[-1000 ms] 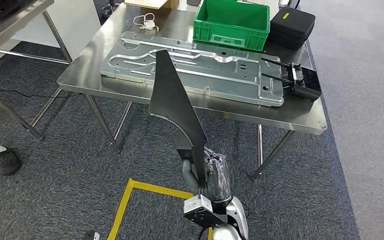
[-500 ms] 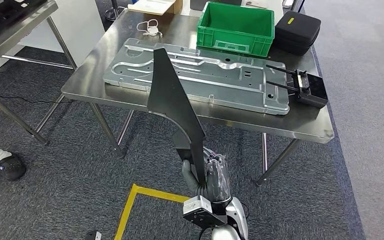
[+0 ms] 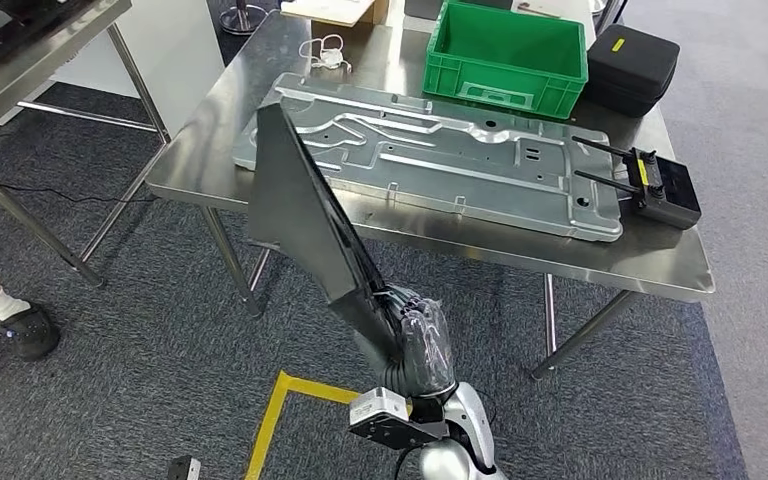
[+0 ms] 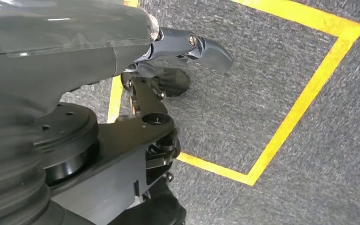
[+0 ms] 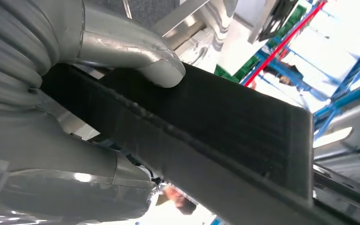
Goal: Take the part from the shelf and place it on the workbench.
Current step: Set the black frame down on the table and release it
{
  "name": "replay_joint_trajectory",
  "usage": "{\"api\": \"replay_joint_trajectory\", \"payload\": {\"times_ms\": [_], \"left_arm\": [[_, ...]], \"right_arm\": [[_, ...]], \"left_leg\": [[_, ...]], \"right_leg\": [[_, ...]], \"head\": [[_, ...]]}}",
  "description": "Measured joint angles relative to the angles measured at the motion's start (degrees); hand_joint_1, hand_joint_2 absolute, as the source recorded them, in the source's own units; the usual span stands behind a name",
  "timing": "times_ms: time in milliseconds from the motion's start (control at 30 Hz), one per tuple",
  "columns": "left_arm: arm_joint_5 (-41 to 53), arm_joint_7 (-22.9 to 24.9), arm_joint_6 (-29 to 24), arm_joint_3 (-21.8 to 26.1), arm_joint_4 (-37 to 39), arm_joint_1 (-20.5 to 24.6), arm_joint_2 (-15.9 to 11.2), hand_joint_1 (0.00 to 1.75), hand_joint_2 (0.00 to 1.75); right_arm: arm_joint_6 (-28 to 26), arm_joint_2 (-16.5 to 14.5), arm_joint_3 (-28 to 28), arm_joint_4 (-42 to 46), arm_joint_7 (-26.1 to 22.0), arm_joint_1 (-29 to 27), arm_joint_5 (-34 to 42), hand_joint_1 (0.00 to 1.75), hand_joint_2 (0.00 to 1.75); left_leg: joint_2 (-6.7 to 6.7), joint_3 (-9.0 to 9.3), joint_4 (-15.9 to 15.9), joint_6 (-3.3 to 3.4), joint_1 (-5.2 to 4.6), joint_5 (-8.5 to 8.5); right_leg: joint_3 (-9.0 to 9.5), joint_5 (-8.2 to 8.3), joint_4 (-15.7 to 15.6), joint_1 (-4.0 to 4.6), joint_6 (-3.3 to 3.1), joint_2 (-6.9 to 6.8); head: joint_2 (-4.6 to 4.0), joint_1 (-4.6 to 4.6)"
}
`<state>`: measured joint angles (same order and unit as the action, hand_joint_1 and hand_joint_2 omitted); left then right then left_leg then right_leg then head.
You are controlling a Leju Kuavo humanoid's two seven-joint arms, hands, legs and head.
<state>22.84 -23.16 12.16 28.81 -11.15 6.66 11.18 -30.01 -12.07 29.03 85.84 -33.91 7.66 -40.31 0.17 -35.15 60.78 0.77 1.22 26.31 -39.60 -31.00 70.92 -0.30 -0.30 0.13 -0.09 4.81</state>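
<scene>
One long black part is held in the right robot hand, low in the head view, in front of the counter and not yet over it. The fingers are wrapped round the part's narrow lower end. The part is tilted, its wide upper end leaning toward the robot's left and reaching up across the near edge of the counter as seen from the head. In the right wrist view the grey thumb presses on the flat black face of the part, with the palm under it.

Left robot hand: seen in the left wrist view, hanging over grey carpet with a yellow tape line. It holds nothing. Whether its fingers are spread or curled I cannot tell; the view is partly blocked by the hand's own cover.

On the counter:
- large pressed grey metal panel, lying flat along the middle;
- green crate at the far side, just behind the panel;
- black zip case beside the crate, on the robot's right;
- black remote controller with two antennas, near the right end of the panel;
- white cable coil at the far left corner.

Floor: grey carpet, yellow tape corner beside the right arm. A person's foot in a white sock and dark shoe stands at the left edge.
</scene>
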Motion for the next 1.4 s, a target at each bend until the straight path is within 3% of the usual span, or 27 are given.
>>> {"api": "replay_joint_trajectory", "payload": {"times_ms": [67, 100, 167, 267, 333, 400, 433, 467, 567, 633, 767, 833, 900, 933, 967, 1033, 1100, 1133, 1200, 1267, 1333, 1400], "left_arm": [[0.3, 0.2, 0.2, 0.0, 0.0, 0.3, 0.2, 0.00, 1.75], [0.6, 0.2, 0.3, 0.0, 0.0, 0.5, 0.3, 0.00, 1.75], [1.0, 0.4, 0.5, 0.0, 0.0, 0.9, 0.6, 0.00, 1.75], [1.3, 0.4, 0.8, 0.0, -0.1, 1.1, 0.7, 0.00, 1.75], [1.3, 0.5, 0.9, 0.0, -0.1, 1.3, 0.6, 0.00, 1.75], [0.9, 0.9, 1.1, 0.0, -0.1, 1.3, 0.5, 0.00, 1.75], [0.7, 1.1, 1.2, 0.1, -0.1, 1.1, 0.5, 0.00, 1.75], [0.5, 1.4, 1.2, 0.1, -0.1, 1.0, 0.4, 0.00, 1.75], [0.3, 1.6, 1.2, 0.2, -0.1, 0.9, 0.1, 0.00, 1.75], [0.4, 1.7, 1.3, 0.2, -0.1, 0.9, 0.1, 0.00, 1.75], [0.5, 1.8, 1.2, 0.2, -0.1, 0.6, 0.0, 0.00, 1.75], [0.6, 1.8, 1.3, 0.2, -0.1, 0.7, 0.1, 0.00, 1.75], [0.7, 1.8, 1.3, 0.2, -0.1, 0.7, 0.0, 0.00, 1.75], [0.7, 1.8, 1.3, 0.3, -0.1, 0.7, 0.0, 0.00, 1.75], [0.7, 1.8, 1.3, 0.3, -0.1, 0.7, 0.0, 0.00, 1.75], [0.7, 1.8, 1.3, 0.3, -0.1, 0.7, 0.0, 0.00, 1.75], [0.7, 1.6, 1.3, 0.3, -0.1, 0.7, 0.1, 0.00, 1.75], [0.8, 1.5, 1.4, 0.3, -0.1, 0.8, 0.2, 0.00, 1.75], [1.0, 1.4, 1.4, 0.3, -0.1, 0.9, 0.3, 0.00, 1.75], [1.3, 1.4, 1.4, 0.3, -0.1, 1.0, 0.4, 0.00, 1.75], [1.5, 1.7, 1.4, 0.3, -0.1, 1.3, 0.5, 0.00, 1.75], [1.7, 2.0, 1.4, 0.3, -0.1, 1.5, 0.5, 0.00, 1.75]], "right_arm": [[0.6, 0.0, 0.6, -1.7, 1.1, 3.7, -2.3, 1.75, 1.75], [0.8, 0.0, 1.0, -3.3, 1.8, 6.3, -3.3, 1.75, 1.75], [1.2, -0.3, 1.6, -7.2, 3.0, 11.3, -4.3, 1.75, 1.75], [1.9, -1.4, 1.9, -12.7, 3.9, 16.9, -3.9, 1.75, 1.75], [2.1, -2.0, 2.2, -15.6, 4.0, 19.3, -3.5, 1.75, 1.75], [2.2, -2.4, 2.5, -18.1, 4.1, 20.8, -2.7, 1.75, 1.75], [2.3, -2.6, 2.7, -19.3, 3.9, 21.1, -2.0, 1.75, 1.75], [2.4, -2.8, 2.9, -20.5, 3.8, 21.2, -1.2, 1.75, 1.75], [2.0, -3.1, 3.5, -23.0, 2.8, 21.1, 0.6, 1.75, 1.75], [1.2, -3.3, 4.0, -24.3, 2.3, 20.8, 0.9, 1.75, 1.75], [0.3, -3.5, 4.8, -26.1, 2.0, 20.0, 0.9, 1.75, 1.75], [0.1, -3.5, 4.9, -26.6, 2.0, 20.3, 0.9, 1.75, 1.75], [0.0, -3.5, 4.9, -27.1, 2.0, 20.5, 0.9, 1.75, 1.75], [-0.1, -3.5, 4.9, -27.4, 2.1, 20.5, 0.9, 1.75, 1.75], [-0.1, -3.4, 4.9, -27.7, 2.1, 20.5, 0.9, 1.75, 1.75], [-0.2, -3.4, 4.9, -28.0, 2.1, 20.6, 0.7, 1.75, 1.75], [-0.6, -3.5, 4.9, -28.2, 2.4, 21.2, -0.3, 1.75, 1.75], [-0.8, -3.5, 4.9, -28.2, 2.9, 21.8, -1.1, 1.75, 1.75], [-0.7, -3.7, 5.0, -28.6, 4.5, 23.7, -3.0, 1.75, 1.75], [-0.2, -3.9, 5.0, -29.2, 6.3, 26.3, -4.5, 1.75, 1.75], [0.5, -4.4, 5.0, -30.3, 7.3, 29.2, -5.2, 1.75, 1.75], [1.0, -4.7, 5.0, -32.0, 7.5, 31.3, -5.2, 1.75, 1.75]], "left_leg": [[-0.02, 0.30, -0.1, -0.07, -0.08, 0.19], [0.02, 0.30, -0.2, -0.22, -0.08, 0.18], [0.12, 0.35, -0.7, -0.71, -0.08, 0.06], [0.12, 0.14, 0.1, -1.47, -0.30, 0.77], [0.00, -2.16, 5.1, -1.75, -0.34, 3.35], [-0.03, -5.71, 11.7, -2.00, -0.34, 5.88], [-0.02, -6.68, 13.1, -2.12, -0.33, 5.84], [-0.02, -6.66, 12.5, -2.23, -0.30, 4.69], [-0.01, -2.10, 2.5, -2.13, -0.25, -0.61], [-0.11, -0.49, -0.5, -1.41, -0.44, -1.08], [-0.20, -0.25, -0.9, -0.14, -0.28, -0.97], [-0.16, -0.07, -1.1, 0.30, -0.12, -0.91], [-0.12, 0.01, -1.1, 0.50, -0.12, -0.76], [-0.12, 0.09, -1.1, 0.53, -0.12, -0.66], [-0.14, 0.22, -1.1, 0.51, -0.12, -0.56], [-0.22, 0.66, -1.1, 0.36, -0.11, -0.30], [-0.26, 0.90, -1.2, -0.03, -0.17, -0.13], [-0.24, 0.87, -1.3, -0.32, -0.18, -0.10], [-0.15, 0.87, -1.6, -1.02, -0.12, -0.16], [-0.04, 0.89, -1.2, -1.62, -0.05, 0.41], [-0.04, -0.82, 3.0, -1.84, -0.08, 2.90], [-0.10, -4.56, 10.7, -1.92, -0.11, 6.32]], "right_leg": [[2.63, 4.32, -7.7, 1.10, -1.33, -0.08], [3.43, 5.35, -10.2, 1.54, -1.78, -0.14], [3.82, 5.62, -11.5, 1.93, -2.17, -0.20], [4.98, 6.48, -13.6, 1.31, -2.16, -0.17], [5.69, 6.71, -14.5, 1.14, -2.05, -0.25], [5.84, 6.42, -14.3, 1.21, -2.17, -0.21], [5.89, 6.20, -14.1, 1.24, -2.18, -0.14], [5.98, 5.94, -13.9, 1.24, -2.11, -0.03], [6.31, 4.74, -12.7, 1.28, -1.55, 0.28], [6.21, 4.16, -12.1, 1.37, -1.06, 0.33], [5.61, 3.03, -10.7, 1.34, -0.13, 0.28], [3.03, 0.41, -5.6, 0.99, 0.61, 0.21], [-1.14, -2.25, 1.7, 0.46, 1.07, 0.17], [-2.61, -2.39, 3.9, 0.23, 1.19, 0.16], [-3.01, -1.38, 3.8, 0.07, 1.20, 0.15], [-0.54, 3.13, -2.5, -0.03, 0.92, 0.10], [2.65, 6.07, -9.6, 0.27, 0.50, -0.02], [3.38, 6.48, -11.4, 0.48, 0.34, -0.03], [3.43, 6.37, -12.1, 0.82, 0.01, 0.14], [3.98, 6.68, -13.0, 0.58, -0.60, 0.24], [4.68, 6.98, -13.8, 0.40, -1.23, 0.20], [4.87, 6.89, -13.9, 0.68, -1.57, 0.19]], "head": [[0.00, 0.01], [0.00, 0.01], [0.00, 0.01], [0.00, 0.05], [0.00, 0.08], [0.00, 0.09], [0.00, 0.09], [0.00, 0.09], [0.00, 0.09], [0.00, 0.07], [0.00, 0.03], [0.00, 0.03], [0.00, 0.02], [0.00, 0.02], [0.00, 0.02], [0.00, 0.02], [0.00, 0.02], [0.00, 0.02], [0.00, 0.02], [0.00, 0.05], [0.00, 0.08], [0.00, 0.09]]}}
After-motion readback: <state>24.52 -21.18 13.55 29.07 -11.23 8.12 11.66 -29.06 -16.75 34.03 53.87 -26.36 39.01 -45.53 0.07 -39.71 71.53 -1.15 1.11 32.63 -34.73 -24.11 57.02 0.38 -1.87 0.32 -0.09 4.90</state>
